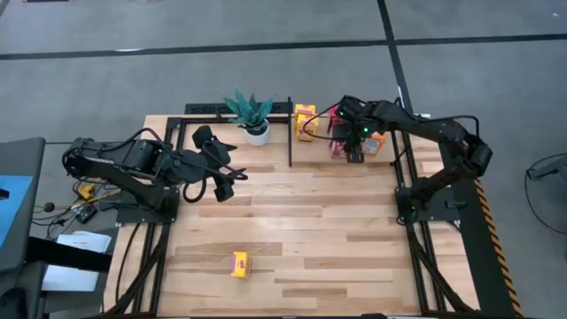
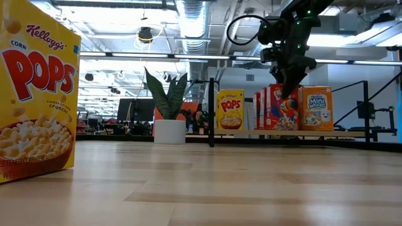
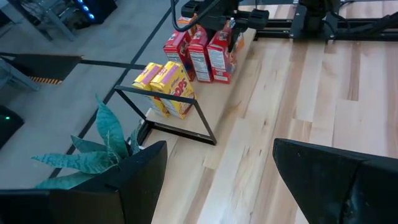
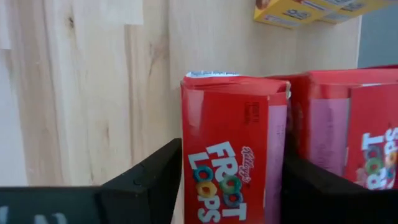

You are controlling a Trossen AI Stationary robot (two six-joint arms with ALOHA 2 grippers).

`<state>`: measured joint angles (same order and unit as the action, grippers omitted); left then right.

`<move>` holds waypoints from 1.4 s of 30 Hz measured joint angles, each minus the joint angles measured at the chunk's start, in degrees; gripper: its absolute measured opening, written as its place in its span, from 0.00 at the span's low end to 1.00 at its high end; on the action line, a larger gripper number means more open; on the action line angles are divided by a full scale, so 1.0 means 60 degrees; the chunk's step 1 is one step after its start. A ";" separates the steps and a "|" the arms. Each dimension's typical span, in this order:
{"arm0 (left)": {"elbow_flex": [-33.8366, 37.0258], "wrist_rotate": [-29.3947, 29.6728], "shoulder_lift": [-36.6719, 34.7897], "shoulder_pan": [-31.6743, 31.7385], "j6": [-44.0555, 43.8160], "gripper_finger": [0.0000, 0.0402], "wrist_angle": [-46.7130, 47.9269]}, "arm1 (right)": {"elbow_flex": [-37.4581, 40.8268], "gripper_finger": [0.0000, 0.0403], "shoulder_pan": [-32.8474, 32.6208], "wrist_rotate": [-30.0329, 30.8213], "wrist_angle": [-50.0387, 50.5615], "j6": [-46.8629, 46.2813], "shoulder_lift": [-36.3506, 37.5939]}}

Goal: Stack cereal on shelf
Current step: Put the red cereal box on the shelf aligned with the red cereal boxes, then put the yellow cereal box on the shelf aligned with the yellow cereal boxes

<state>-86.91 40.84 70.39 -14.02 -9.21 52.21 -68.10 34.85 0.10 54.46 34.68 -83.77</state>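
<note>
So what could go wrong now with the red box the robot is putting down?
The right gripper straddles the front Froot Loops box, and whether it has let go is unclear; lifting off crooked could drag or tip it. That box stands tight against the other red boxes on the shelf, so a bump might topple the row. One yellow Corn Pops box lies alone at the table's near edge and could get forgotten.

- I see glossy printed cardboard on the red cereal box.
- The table looks like smooth pale wood planks.
- Shelf frame: thin matt black metal.
</note>
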 joint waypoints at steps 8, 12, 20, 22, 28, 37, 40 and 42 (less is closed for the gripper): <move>0.0000 -0.0279 0.0000 0.0000 -0.0066 0.71 0.0002 | -0.0004 0.64 -0.0084 0.0485 0.0244 -0.0284 0.0007; 0.0000 -0.0343 0.0000 0.0000 -0.0091 0.71 0.0001 | -0.0004 0.65 -0.0205 0.0510 0.0381 -0.0383 0.0011; 0.0000 -0.0499 0.0000 0.0000 -0.0115 0.71 0.0004 | -0.0018 0.65 -0.0557 0.1252 0.0433 -0.0548 0.0367; 0.0000 -0.0506 0.0000 0.0000 -0.0117 0.71 0.0001 | -0.0018 0.65 -0.0558 0.1478 0.0437 -0.0561 0.0488; 0.0000 -0.0514 0.0000 0.0000 -0.0222 0.71 0.0004 | -0.0156 0.65 -0.0554 0.1778 0.0851 -0.0953 0.0706; 0.0000 -0.2429 0.0000 -0.0099 -0.0744 0.71 0.0417 | -0.1939 0.65 -0.0621 0.2168 0.1769 -0.1766 0.0736; 0.0000 -0.4122 0.0004 -0.0540 -0.1918 0.71 0.0890 | -0.2686 0.65 -0.0889 0.2048 0.2205 -0.2112 0.0739; 0.0075 -0.4843 0.0067 -0.1112 -0.3053 0.71 0.1159 | -0.3139 0.65 -0.1188 0.1904 0.2471 -0.2463 0.0739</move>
<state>-86.46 11.78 70.79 -20.69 -27.53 59.16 -86.93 27.72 11.52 69.28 19.90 -79.33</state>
